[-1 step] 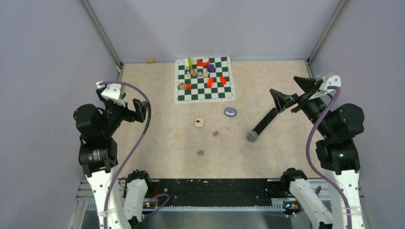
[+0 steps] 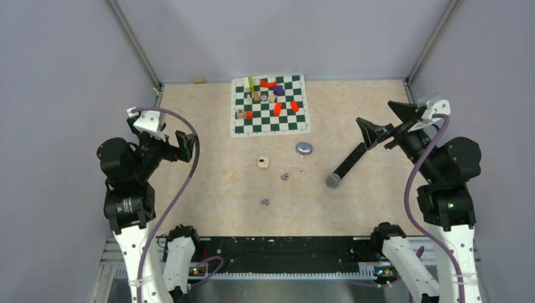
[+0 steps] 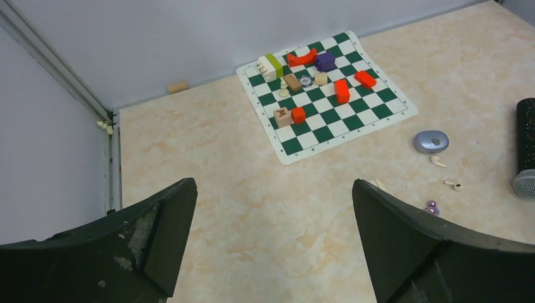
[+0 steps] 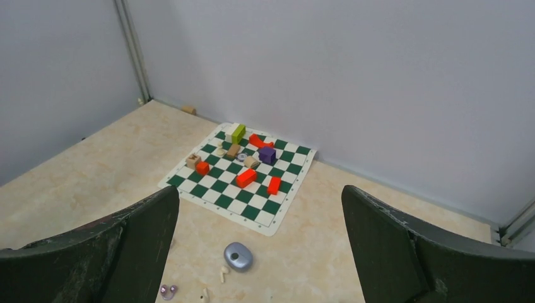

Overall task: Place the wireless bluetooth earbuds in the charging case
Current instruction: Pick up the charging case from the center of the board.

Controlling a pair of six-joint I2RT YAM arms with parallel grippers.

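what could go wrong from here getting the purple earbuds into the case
The purple earbuds are tiny and rounded, so a tool closing on one might flick it away. Small white pieces lie close beside the farther purple one and could get caught too. The black microphone lies between the right tool and the earbuds, so a low reach may knock it.

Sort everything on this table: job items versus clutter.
Job: purple earbud by centre; purple earbud nearer arms; charging case, probably the grey oval pod, possibly the cream box.
Lying about: black microphone, chess mat, its blocks, white earbuds.
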